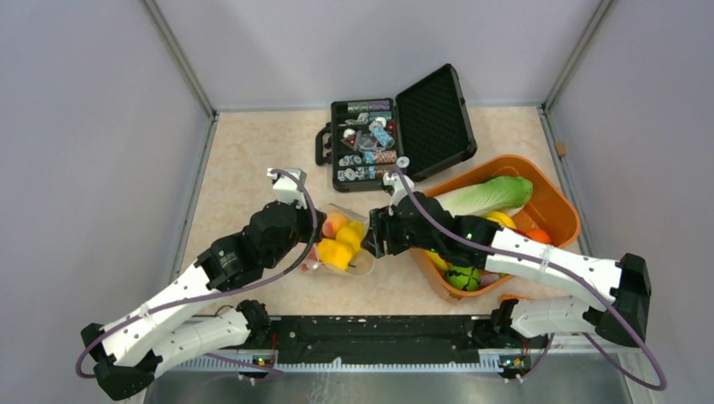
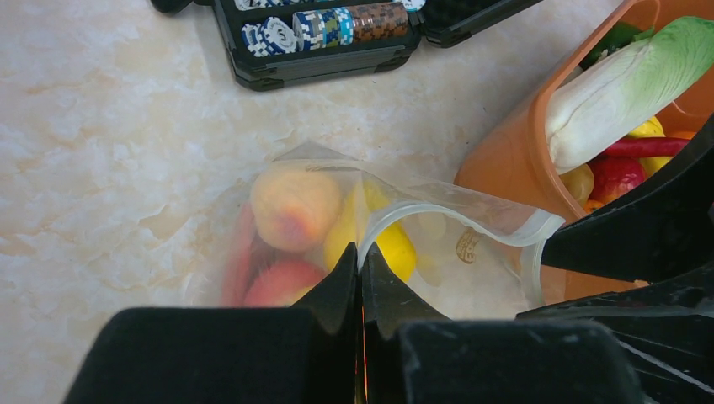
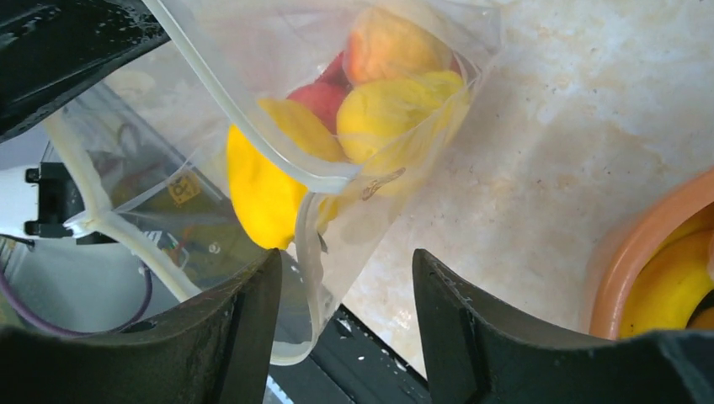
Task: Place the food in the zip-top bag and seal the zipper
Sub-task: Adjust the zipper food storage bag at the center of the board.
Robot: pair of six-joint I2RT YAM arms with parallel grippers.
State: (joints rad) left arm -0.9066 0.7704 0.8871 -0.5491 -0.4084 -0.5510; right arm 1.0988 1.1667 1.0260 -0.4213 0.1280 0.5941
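Note:
The clear zip-top bag (image 1: 360,263) is held up between the two arms, its mouth open. Inside are a peach (image 2: 295,206), yellow pieces (image 3: 396,105) and a red piece (image 2: 279,282) of the food. My left gripper (image 2: 360,250) is shut on the bag's rim, right where the whitish zipper (image 2: 471,212) strip begins. In the top view it (image 1: 316,250) is at the bag's left side. My right gripper (image 3: 345,261) stands open at the bag's right side (image 1: 373,240). A loose corner of the bag (image 3: 316,278) hangs between its fingers, which do not pinch it.
An orange tub (image 1: 556,202) to the right holds a pale green cabbage (image 1: 488,195), a green piece (image 1: 463,276) and other toy food. An open black case (image 1: 396,126) of poker chips lies at the back. Grey walls surround the table.

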